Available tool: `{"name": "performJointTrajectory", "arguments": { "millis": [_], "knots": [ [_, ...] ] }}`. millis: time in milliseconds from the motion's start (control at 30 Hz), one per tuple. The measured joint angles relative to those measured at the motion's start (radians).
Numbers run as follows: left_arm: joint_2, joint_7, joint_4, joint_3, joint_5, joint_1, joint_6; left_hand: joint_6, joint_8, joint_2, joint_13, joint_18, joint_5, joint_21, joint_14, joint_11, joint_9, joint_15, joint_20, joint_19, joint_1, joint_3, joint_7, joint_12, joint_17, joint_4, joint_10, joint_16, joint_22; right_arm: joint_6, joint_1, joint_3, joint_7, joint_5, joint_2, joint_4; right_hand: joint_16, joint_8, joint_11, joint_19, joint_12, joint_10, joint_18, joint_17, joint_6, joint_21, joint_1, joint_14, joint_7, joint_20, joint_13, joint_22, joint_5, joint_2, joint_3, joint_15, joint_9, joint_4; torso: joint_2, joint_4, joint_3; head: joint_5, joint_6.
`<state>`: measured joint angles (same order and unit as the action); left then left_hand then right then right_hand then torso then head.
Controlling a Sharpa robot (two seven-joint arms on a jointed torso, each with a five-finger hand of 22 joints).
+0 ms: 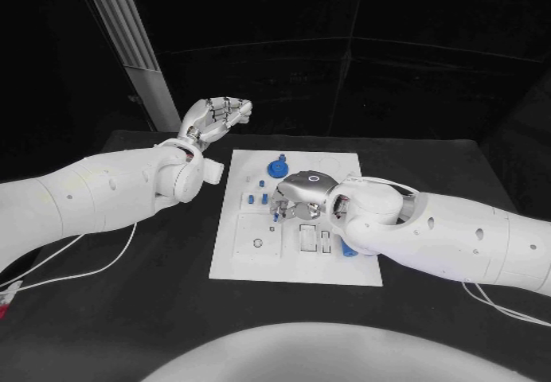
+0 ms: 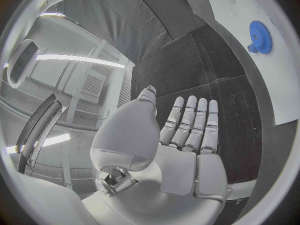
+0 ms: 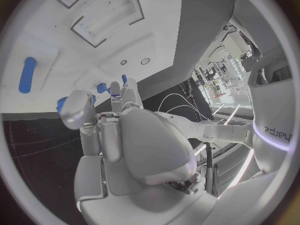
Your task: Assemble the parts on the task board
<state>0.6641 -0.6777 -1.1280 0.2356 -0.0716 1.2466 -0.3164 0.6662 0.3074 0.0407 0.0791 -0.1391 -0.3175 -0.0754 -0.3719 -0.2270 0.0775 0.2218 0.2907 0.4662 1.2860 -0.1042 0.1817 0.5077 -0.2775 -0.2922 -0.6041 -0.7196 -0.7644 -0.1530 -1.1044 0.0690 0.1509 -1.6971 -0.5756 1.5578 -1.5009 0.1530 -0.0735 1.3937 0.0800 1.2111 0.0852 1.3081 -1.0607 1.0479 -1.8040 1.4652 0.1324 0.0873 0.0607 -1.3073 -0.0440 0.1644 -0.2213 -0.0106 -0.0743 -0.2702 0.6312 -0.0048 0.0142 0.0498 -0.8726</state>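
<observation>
A: Hands?
B: Left hand point(image 1: 216, 114) empty, fingers apart, raised at eleven o'clock off the task board point(image 1: 296, 263). Right hand point(image 1: 301, 196) over its centre among blue parts point(image 1: 278, 168); grip unclear.

Overhead light is falling brightly on the white task board point(image 1: 296, 263), which is glaring against the dim black tabletop point(image 1: 138, 318) and the dark backdrop at twelve o'clock. The right hand point(image 1: 301, 195) is casting a soft shadow onto the board beneath it. Both wrist views are bending straight edges strongly toward their rims (fisheye distortion), and ceiling strip lights are showing in the left wrist view around nine o'clock, blurring at the circle's edge.
</observation>
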Motion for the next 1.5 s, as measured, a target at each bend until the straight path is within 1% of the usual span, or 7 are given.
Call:
{"name": "performJointTrajectory", "arguments": {
  "millis": [200, 400, 500, 633, 733, 933, 1500],
  "knots": [
    [0.000, 0.000, 0.000, 0.000, 0.000, 0.000, 0.000, 0.000, 0.000, 0.000, 0.000, 0.000, 0.000, 0.000, 0.000, 0.000, 0.000, 0.000, 0.000, 0.000, 0.000, 0.000, 0.000, 0.000, 0.000, 0.000, 0.000, 0.000, 0.000, 0.019, 0.011, 0.001, 0.001, -0.005, 0.016, -0.017, 0.000, -0.006, 0.000, 0.000, 0.000, 0.000, 0.000, 0.000, 0.000, -0.004, 0.000, 0.000, 0.000, 0.000, 0.000, 0.000, 0.000, 0.000, 0.000, 0.000, 0.000, 0.000, 0.000, 0.0000, 0.0001, 0.001, 0.000],
    [0.000, 0.000, 0.000, 0.000, 0.000, 0.000, 0.000, 0.000, 0.000, 0.000, 0.000, 0.000, 0.000, 0.000, 0.000, 0.000, 0.000, 0.000, 0.000, 0.000, 0.000, 0.000, 0.000, 0.000, 0.000, 0.000, 0.000, 0.000, 0.000, 0.030, 0.017, 0.023, 0.001, -0.021, 0.028, -0.029, 0.000, -0.006, 0.000, 0.000, 0.000, 0.000, 0.000, 0.000, 0.000, -0.004, 0.000, 0.000, 0.000, 0.000, 0.000, 0.000, 0.000, 0.000, 0.000, 0.000, 0.000, 0.000, 0.000, 0.0000, 0.0000, 0.003, 0.000],
    [0.000, 0.000, -0.001, 0.000, 0.000, 0.000, 0.001, 0.000, 0.004, 0.003, 0.000, 0.000, 0.000, 0.000, 0.002, -0.002, 0.000, -0.002, 0.000, 0.000, 0.003, 0.000, 0.000, 0.000, 0.001, 0.000, 0.002, 0.000, 0.000, 0.032, 0.018, 0.026, 0.001, -0.031, 0.032, -0.033, 0.000, -0.006, 0.000, 0.000, 0.000, 0.000, 0.000, 0.000, 0.000, -0.004, 0.000, 0.000, 0.000, 0.000, 0.000, 0.000, 0.000, 0.000, 0.000, 0.000, 0.000, 0.000, 0.000, 0.0000, 0.0000, 0.003, 0.000],
    [0.000, 0.000, -0.001, 0.000, 0.000, 0.000, 0.001, 0.000, 0.004, 0.004, -0.001, 0.000, 0.000, 0.000, 0.004, -0.004, 0.000, -0.004, 0.000, 0.000, 0.004, 0.000, 0.000, 0.000, 0.002, 0.000, 0.004, 0.000, 0.001, 0.030, 0.018, 0.027, 0.001, -0.047, 0.034, -0.035, 0.000, -0.006, 0.000, 0.000, -0.004, 0.000, 0.000, 0.000, 0.001, -0.004, 0.000, 0.000, 0.000, 0.000, 0.000, 0.000, 0.000, 0.000, 0.000, 0.000, 0.000, 0.000, 0.001, 0.0000, 0.0000, 0.004, 0.000],
    [0.001, 0.000, -0.001, 0.000, 0.000, 0.000, 0.001, 0.000, 0.004, 0.004, -0.001, 0.000, 0.000, 0.000, 0.004, -0.004, 0.000, -0.004, 0.000, 0.000, 0.004, 0.000, 0.000, 0.000, 0.002, 0.000, 0.004, 0.000, 0.001, 0.027, 0.018, 0.028, 0.001, -0.057, 0.034, -0.035, 0.000, -0.006, 0.000, 0.000, -0.004, 0.000, 0.000, 0.000, 0.004, -0.004, 0.000, 0.000, 0.003, 0.000, 0.000, 0.000, 0.000, 0.000, 0.000, 0.000, 0.000, 0.000, 0.001, 0.0000, 0.0000, 0.005, 0.000],
    [0.001, 0.000, -0.001, 0.000, 0.000, 0.000, 0.001, 0.000, 0.004, 0.004, -0.001, 0.000, 0.000, 0.000, 0.004, -0.004, 0.000, -0.004, 0.000, 0.000, 0.004, 0.000, 0.000, 0.000, 0.002, 0.000, 0.004, 0.000, 0.001, 0.021, 0.018, 0.029, 0.003, -0.071, 0.034, -0.035, 0.000, -0.006, 0.000, 0.000, -0.004, 0.000, 0.000, 0.000, 0.004, -0.004, 0.000, 0.000, 0.003, 0.000, 0.000, 0.000, 0.000, 0.000, 0.003, 0.000, 0.001, -0.003, 0.000, -0.0001, 0.0000, 0.003, 0.000],
    [0.002, 0.000, -0.001, 0.000, 0.000, 0.000, 0.001, 0.000, 0.004, 0.004, -0.001, 0.000, 0.000, 0.000, 0.004, -0.004, 0.000, -0.004, 0.000, 0.000, 0.004, 0.000, 0.000, 0.000, 0.002, 0.000, 0.004, 0.000, 0.001, -0.013, 0.019, 0.030, 0.007, -0.085, 0.035, -0.036, 0.000, -0.006, 0.000, 0.000, -0.004, 0.000, 0.000, 0.000, 0.005, -0.004, 0.000, 0.000, 0.002, 0.000, 0.000, 0.000, 0.000, 0.000, 0.003, 0.000, 0.002, -0.003, 0.000, -0.0007, 0.0000, 0.001, 0.000]
  ]
}}
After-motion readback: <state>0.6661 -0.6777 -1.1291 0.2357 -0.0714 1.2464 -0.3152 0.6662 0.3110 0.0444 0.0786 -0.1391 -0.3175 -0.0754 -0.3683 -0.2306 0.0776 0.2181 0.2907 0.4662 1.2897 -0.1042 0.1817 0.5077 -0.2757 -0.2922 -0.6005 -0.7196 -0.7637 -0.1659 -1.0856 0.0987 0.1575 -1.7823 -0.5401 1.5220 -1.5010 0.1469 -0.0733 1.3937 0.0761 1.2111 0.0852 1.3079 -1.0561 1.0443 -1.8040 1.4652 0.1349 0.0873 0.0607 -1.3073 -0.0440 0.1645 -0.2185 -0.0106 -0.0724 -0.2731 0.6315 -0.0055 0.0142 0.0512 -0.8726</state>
